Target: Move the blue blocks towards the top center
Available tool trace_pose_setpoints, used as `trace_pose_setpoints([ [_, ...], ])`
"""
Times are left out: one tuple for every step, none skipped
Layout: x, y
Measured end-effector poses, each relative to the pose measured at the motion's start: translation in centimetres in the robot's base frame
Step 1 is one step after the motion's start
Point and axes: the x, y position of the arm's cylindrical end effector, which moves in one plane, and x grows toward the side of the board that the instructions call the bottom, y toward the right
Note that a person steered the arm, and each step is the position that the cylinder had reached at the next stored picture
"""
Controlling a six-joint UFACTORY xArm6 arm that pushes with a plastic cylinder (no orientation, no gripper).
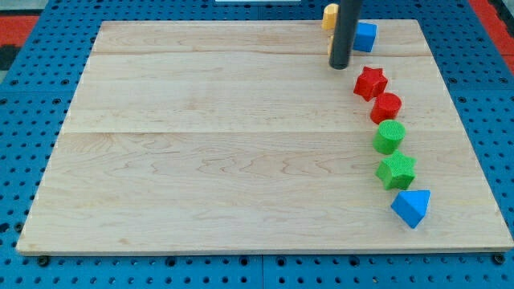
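Note:
A blue cube-like block [365,36] sits near the board's top edge, right of centre. A blue triangular block [411,207] lies at the lower right of the board. My tip [339,65] rests on the board just left of and below the blue cube-like block, close to it; I cannot tell whether it touches it. The rod hides part of the orange blocks behind it.
An orange block [329,16] sits at the top edge, with another orange piece [330,44] partly hidden behind the rod. A red star [370,83], a red cylinder [386,107], a green cylinder [389,136] and a green star [397,170] run in a line down the right side of the wooden board [209,144].

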Motion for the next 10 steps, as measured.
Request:
trace_pose_setpoints([
  [-1.7,0.1],
  [-2.8,-2.0],
  [-6.1,-2.0],
  [-4.0,-1.8],
  [-2.2,2.8],
  [-4.1,7.7],
  [-8.9,9.5],
  [-7.6,4.3],
  [-3.0,1.2],
  [-2.2,-0.4],
])
